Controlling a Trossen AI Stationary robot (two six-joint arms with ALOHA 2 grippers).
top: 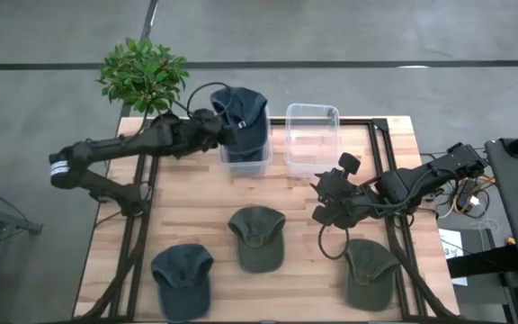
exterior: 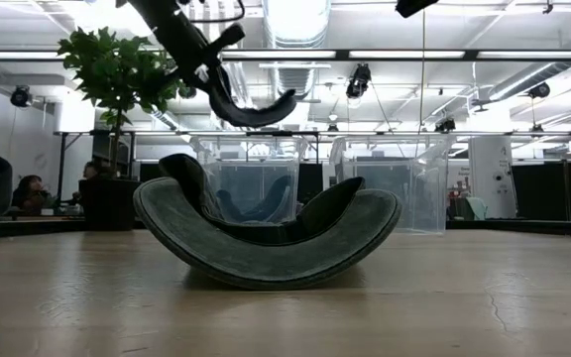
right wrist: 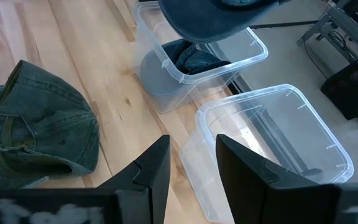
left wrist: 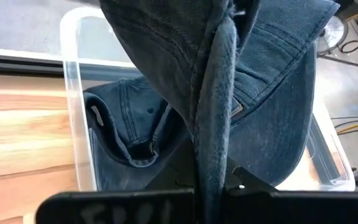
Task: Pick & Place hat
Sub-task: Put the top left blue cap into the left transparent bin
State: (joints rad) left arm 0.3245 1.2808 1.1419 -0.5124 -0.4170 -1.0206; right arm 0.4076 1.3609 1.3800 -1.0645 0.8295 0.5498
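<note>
- Left gripper is clamped on a dark blue hat, its fingers pinching the fabric and holding the hat in the air directly above the left clear bin.
- From the left wrist view, the held blue hat hangs in a folded drape over the bin, and a second blue hat already lies inside that bin.
- Right gripper hovers above the table just in front of the right clear bin, its fingers spread apart with nothing between them.
- The right clear bin stands just beside the left one, both at the far edge of the wooden table.
- Three hats lie on the table: a green hat in the middle, another green hat near the right front corner, and a blue hat near the left front.
- In the low view, the middle green hat rests upside down on its crown with the bins behind it.
- A potted plant stands at the table's far left corner.
</note>
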